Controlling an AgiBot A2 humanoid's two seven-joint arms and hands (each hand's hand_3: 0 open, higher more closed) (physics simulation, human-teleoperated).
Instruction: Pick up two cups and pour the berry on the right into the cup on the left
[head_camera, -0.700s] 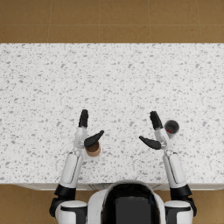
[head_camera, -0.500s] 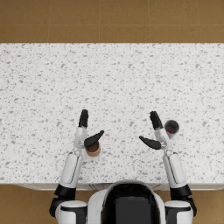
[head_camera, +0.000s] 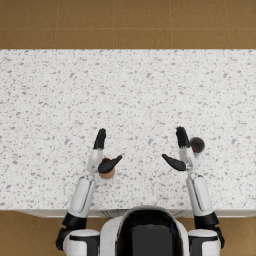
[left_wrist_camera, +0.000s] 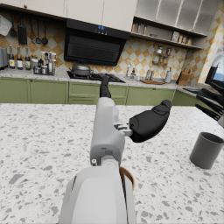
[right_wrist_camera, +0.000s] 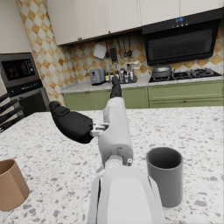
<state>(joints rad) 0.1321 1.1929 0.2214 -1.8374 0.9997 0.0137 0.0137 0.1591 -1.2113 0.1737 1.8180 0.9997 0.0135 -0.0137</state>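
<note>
**A:** Anything change versus the shots a moment back? Looks almost the same to me. Both hands have shifted slightly to the right, cups sit where they were.

**B:** Yeah, only the hands have moved a little. The left hand (head_camera: 103, 156) is spread and holding nothing, fingers pointing away from the robot and thumb sticking out toward the other arm. The right hand (head_camera: 180, 150) mirrors it, also spread and empty.

**A:** Where are the cups?

**B:** The brown cup (head_camera: 106, 171) stands on the speckled bench (head_camera: 130, 95) just under the left hand's thumb, on the inner side of the wrist. The grey cup (head_camera: 197, 145) stands just beside the right hand, on its outer side. Can't tell from above if either hand actually touches its cup.

**A:** And the berry?

**B:** There's a tiny reddish speck at the grey cup's rim from above, too small to call. The right wrist view shows the grey cup (right_wrist_camera: 166, 175) from the side, so its inside is hidden. In the left wrist view the brown cup (left_wrist_camera: 127, 177) is mostly covered by the forearm, only a sliver of rim showing.
</note>
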